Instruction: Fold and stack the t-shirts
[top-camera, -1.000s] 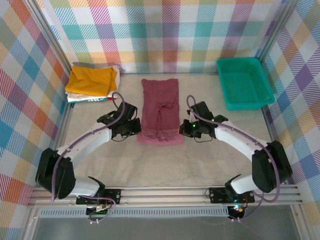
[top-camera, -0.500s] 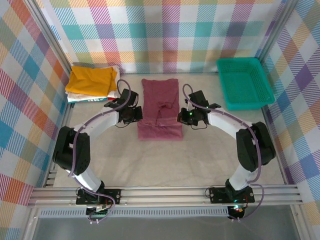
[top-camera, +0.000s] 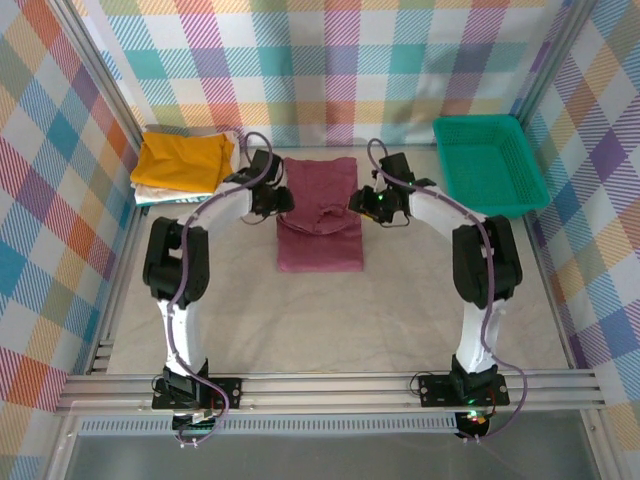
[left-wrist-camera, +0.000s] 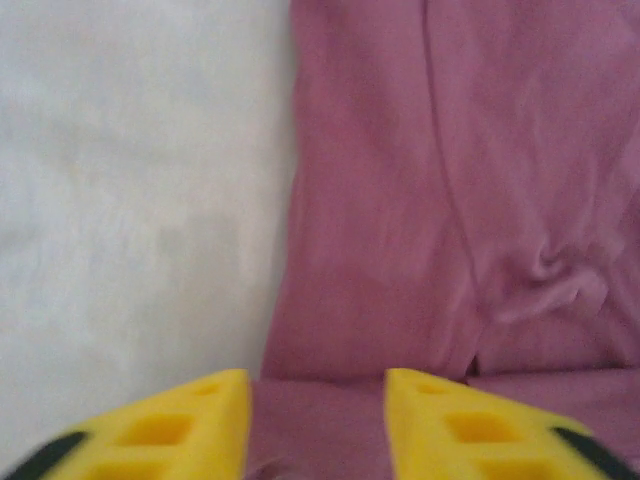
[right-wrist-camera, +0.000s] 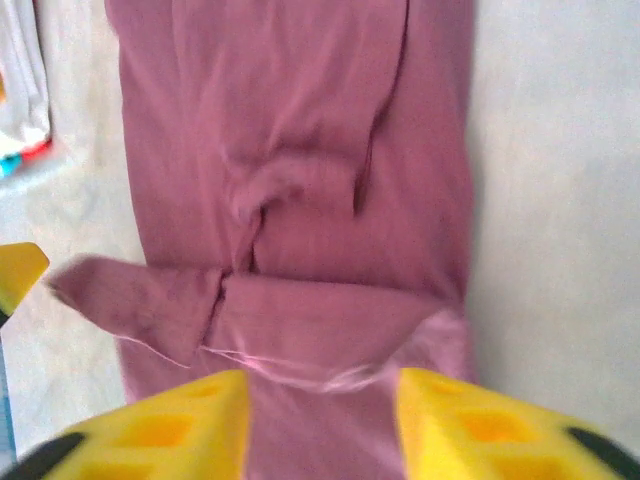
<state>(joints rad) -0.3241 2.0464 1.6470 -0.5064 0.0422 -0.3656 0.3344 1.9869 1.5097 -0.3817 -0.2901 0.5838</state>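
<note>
As both arms reach in to fold the maroon shirt (top-camera: 320, 215) mid-table, left gripper (top-camera: 281, 198) and right gripper (top-camera: 356, 203) flank its edges, jaws parted, clamping nothing | wrist views show the folded-over hem below; top view adds the yellow shirt (top-camera: 183, 160) pile, far left.

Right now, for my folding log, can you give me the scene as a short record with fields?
shirt in work: maroon t-shirt, table centre, near end folded over
left fingers: apart, over the shirt's left edge
right fingers: apart, over the folded edge on the shirt's right side
stack: mustard-yellow t-shirt on a white t-shirt, far left corner
basket: teal mesh basket, far right corner
</note>
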